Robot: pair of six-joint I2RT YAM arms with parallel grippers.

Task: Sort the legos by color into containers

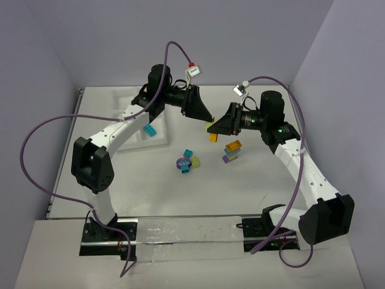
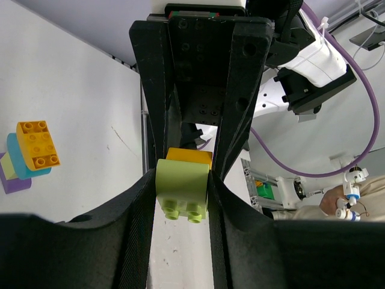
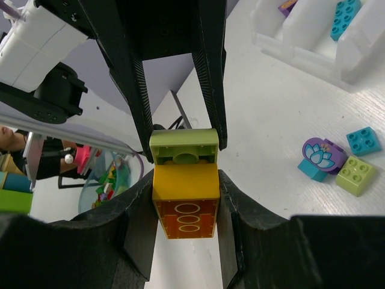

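Above the middle of the table my two grippers meet tip to tip on one two-brick clump. The left gripper (image 1: 207, 120) (image 2: 182, 183) is shut on the lime green brick (image 2: 182, 188) (image 3: 183, 147). The right gripper (image 1: 217, 128) (image 3: 185, 183) is shut on the yellow brick (image 3: 185, 201) (image 2: 190, 155) (image 1: 212, 135), which is still joined to the lime one. The white tray of containers (image 1: 127, 111) (image 3: 313, 45) lies at the rear left. It holds a teal brick (image 1: 149, 130) (image 3: 344, 17) and a purple one (image 3: 287, 6).
On the table under the grippers stands a stack of orange, teal, lime and purple bricks (image 1: 231, 150) (image 2: 30, 153). To its left lie a purple flower piece (image 1: 183, 163) (image 3: 322, 154), a teal brick (image 1: 188, 154) (image 3: 363, 139) and a lime brick (image 1: 195, 161) (image 3: 355, 174).
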